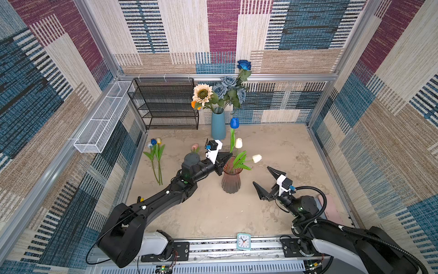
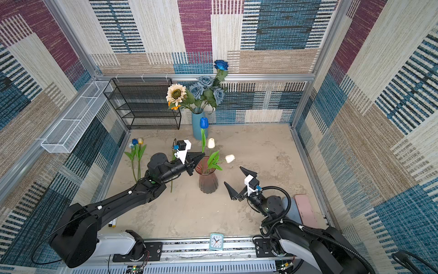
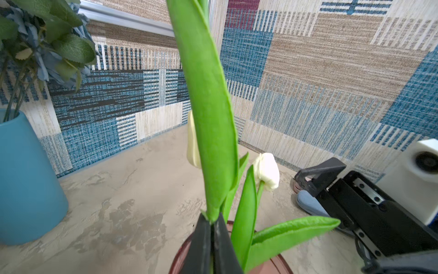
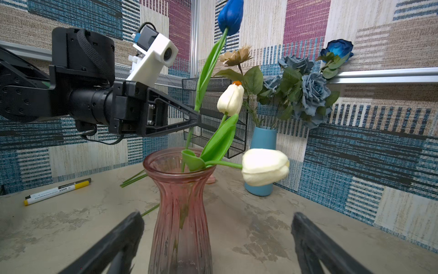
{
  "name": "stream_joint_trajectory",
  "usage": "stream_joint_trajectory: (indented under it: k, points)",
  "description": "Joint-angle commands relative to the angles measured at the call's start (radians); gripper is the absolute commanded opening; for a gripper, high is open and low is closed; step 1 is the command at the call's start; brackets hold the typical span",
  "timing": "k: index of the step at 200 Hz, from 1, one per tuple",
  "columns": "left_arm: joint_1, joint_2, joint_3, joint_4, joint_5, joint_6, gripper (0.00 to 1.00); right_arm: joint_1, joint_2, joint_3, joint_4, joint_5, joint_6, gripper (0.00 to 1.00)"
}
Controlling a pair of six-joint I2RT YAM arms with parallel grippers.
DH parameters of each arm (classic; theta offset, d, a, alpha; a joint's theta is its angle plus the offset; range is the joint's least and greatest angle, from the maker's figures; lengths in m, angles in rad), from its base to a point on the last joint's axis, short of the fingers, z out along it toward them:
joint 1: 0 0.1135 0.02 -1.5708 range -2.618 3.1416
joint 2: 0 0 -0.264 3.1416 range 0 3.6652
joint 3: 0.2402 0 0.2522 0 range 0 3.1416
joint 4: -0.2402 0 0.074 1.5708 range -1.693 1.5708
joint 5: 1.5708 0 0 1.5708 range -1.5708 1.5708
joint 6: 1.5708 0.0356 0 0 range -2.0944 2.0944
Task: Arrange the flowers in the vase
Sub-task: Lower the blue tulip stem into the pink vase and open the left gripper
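Up front, right end effector (image 1: 261,176) sits spread wide and empty, facing the pink vase (image 4: 182,225); probably parked clear, ready to steady it. Just beyond, left end effector (image 4: 198,116) pinches the blue tulip (image 4: 208,67) mid-stem above the rim: a high grip leaves the lower stem free to feed down the narrow neck. Right wrist view shows that stem end inside the vase beside two white tulips (image 4: 231,99); left wrist view hides it behind pressed jaws. Both top views add loose tulips (image 1: 155,154) lying on the desk (image 1: 272,147) at left. Blue vase (image 1: 218,125) at the back holds roses (image 1: 228,87) and a sunflower (image 1: 202,94).
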Motion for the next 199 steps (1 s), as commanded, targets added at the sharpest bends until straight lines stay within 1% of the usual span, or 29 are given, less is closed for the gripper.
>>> stream_joint_trajectory:
  k: [1, 10, 25, 31, 46, 63, 103, 125, 140, 154, 172, 186, 199]
  points:
    - [0.000, -0.011, -0.007, -0.041, -0.030, 0.029, 0.07, 0.001, 0.003, 0.008, 0.028, 0.008, -0.005, 1.00]
    - [0.000, -0.012, -0.008, -0.048, -0.033, 0.034, 0.14, 0.001, 0.003, 0.008, 0.028, 0.008, -0.005, 1.00]
    - [-0.001, -0.018, -0.012, -0.048, -0.036, 0.035, 0.15, 0.001, 0.004, 0.008, 0.028, 0.008, -0.005, 1.00]
    - [-0.001, -0.019, -0.015, -0.083, -0.038, 0.035, 0.16, 0.001, 0.007, 0.008, 0.030, 0.008, -0.005, 1.00]
    - [-0.003, -0.019, -0.013, -0.094, -0.041, 0.039, 0.21, 0.001, 0.014, 0.009, 0.033, 0.006, -0.004, 1.00]
    - [-0.003, -0.019, 0.001, -0.135, -0.035, 0.056, 0.23, 0.001, 0.024, 0.013, 0.036, 0.003, -0.003, 1.00]
    - [-0.004, -0.034, 0.012, -0.187, -0.040, 0.088, 0.24, 0.001, 0.020, 0.011, 0.034, 0.003, -0.003, 1.00]
    - [-0.004, -0.059, 0.023, -0.243, -0.058, 0.112, 0.26, 0.001, 0.023, 0.013, 0.034, 0.004, -0.004, 1.00]
    - [-0.004, -0.085, 0.027, -0.277, -0.061, 0.125, 0.28, 0.001, 0.024, 0.013, 0.036, 0.003, -0.002, 1.00]
    - [-0.004, -0.119, 0.031, -0.322, -0.061, 0.148, 0.33, 0.001, 0.024, 0.011, 0.038, 0.002, 0.000, 1.00]
    - [0.005, -0.188, 0.004, -0.348, -0.124, 0.164, 0.35, 0.001, 0.020, 0.010, 0.039, 0.001, 0.000, 1.00]
    - [0.039, -0.245, -0.025, -0.353, -0.159, 0.162, 0.41, 0.001, 0.015, 0.008, 0.039, 0.004, 0.001, 1.00]
    - [0.086, -0.289, -0.049, -0.366, -0.248, 0.136, 0.48, 0.001, 0.012, 0.006, 0.039, 0.006, 0.002, 1.00]
